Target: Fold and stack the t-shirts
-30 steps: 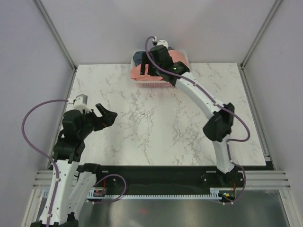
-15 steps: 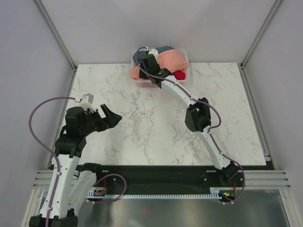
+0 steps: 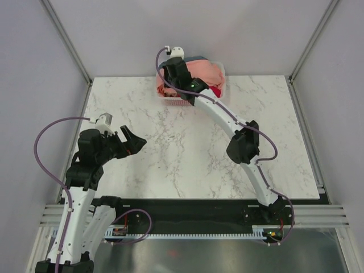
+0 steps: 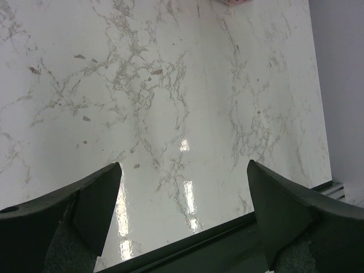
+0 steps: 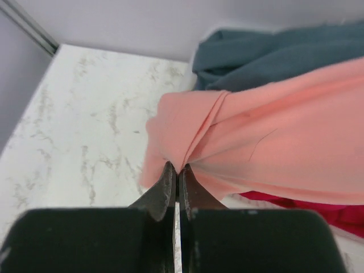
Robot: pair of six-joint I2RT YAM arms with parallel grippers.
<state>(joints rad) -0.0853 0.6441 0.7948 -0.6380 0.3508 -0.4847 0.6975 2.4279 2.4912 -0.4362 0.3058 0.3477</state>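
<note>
The t-shirts lie heaped in a white mesh basket (image 3: 182, 104) at the table's far edge. On top is the salmon-pink shirt (image 3: 206, 73) (image 5: 267, 136), with a grey-blue shirt (image 5: 267, 54) behind it and a red shirt (image 3: 215, 91) (image 5: 335, 207) under it. My right gripper (image 5: 177, 168) (image 3: 169, 85) is shut on a pinched fold at the pink shirt's left edge, and the cloth pulls into creases toward the fingertips. My left gripper (image 3: 132, 141) (image 4: 183, 182) hangs open over bare marble at the left, holding nothing.
The marble table (image 3: 187, 153) runs from the basket to the black rail (image 3: 193, 206) at the near edge. Grey walls and metal frame posts (image 3: 67, 41) close in the cell. The right arm's elbow (image 3: 243, 145) sits over the table's right half.
My right gripper has gone from open to shut, pinching the pink shirt, and has shifted left along the basket. The left gripper turned slightly earlier and has since held still, open.
</note>
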